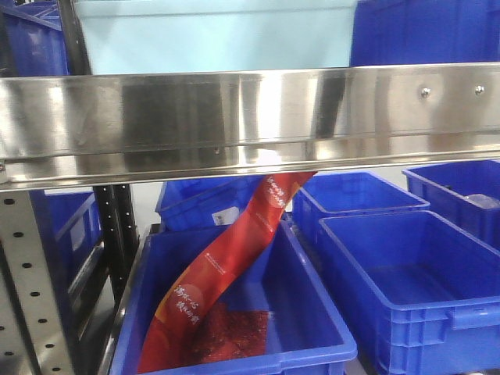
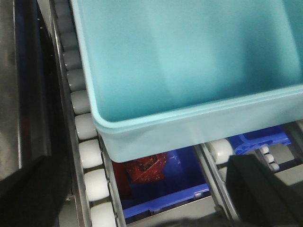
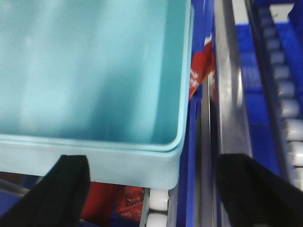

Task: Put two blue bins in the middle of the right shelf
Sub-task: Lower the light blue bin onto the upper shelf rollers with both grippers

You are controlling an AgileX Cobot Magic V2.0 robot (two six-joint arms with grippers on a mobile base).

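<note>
A pale light-blue bin [image 1: 215,35] stands on the shelf behind the steel front rail [image 1: 250,113]. In the wrist views its rim shows a single lip, like one blue bin. The left wrist view shows the near-left corner of the bin [image 2: 189,71] resting on white rollers [image 2: 90,151]. My left gripper [image 2: 147,189] is open just in front of that wall, holding nothing. In the right wrist view the bin's near-right corner [image 3: 94,71] lies ahead of my open right gripper [image 3: 156,165], whose left finger [image 3: 68,189] overlaps the front wall. Neither gripper shows in the front view.
Dark royal-blue bins fill the level below [image 1: 414,289], one holding a long red packet [image 1: 226,266]. Another dark blue bin [image 1: 426,31] stands to the right of the pale one on the shelf. A perforated steel post [image 1: 27,281] stands at the left. Roller tracks [image 3: 291,127] run alongside the bin.
</note>
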